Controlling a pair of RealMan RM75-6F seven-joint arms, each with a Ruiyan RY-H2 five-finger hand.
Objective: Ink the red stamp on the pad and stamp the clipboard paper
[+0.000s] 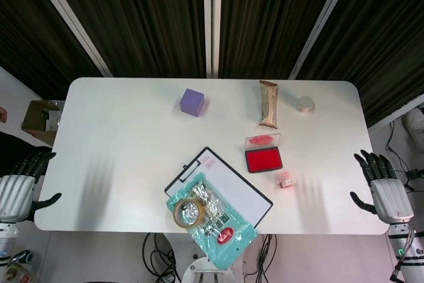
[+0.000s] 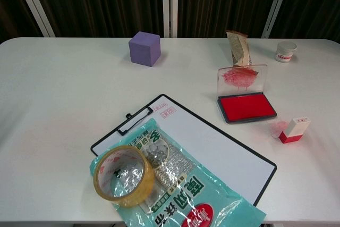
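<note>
Only the head view shows the left hand (image 1: 18, 190) and right hand (image 1: 384, 187), fingers apparently spread, empty; chest view shows stamp (image 2: 295, 130) beside open pad (image 2: 247, 107).

Seen from the head camera, the robot's left hand (image 1: 23, 187) and right hand (image 1: 383, 187) each pair a pale silver-grey back plate, ribbed with fine vertical lines, with slim dark fingers (image 1: 373, 164) and a dark thumb of glossy black. Below each hand a light grey cylindrical wrist section joins the forearm; the right wrist carries a small green indicator light (image 1: 401, 252) and a thin black cable (image 1: 400, 266) trailing along its side (the left wrist is largely cut off by the frame edge). The chest camera shows neither hand.
</note>
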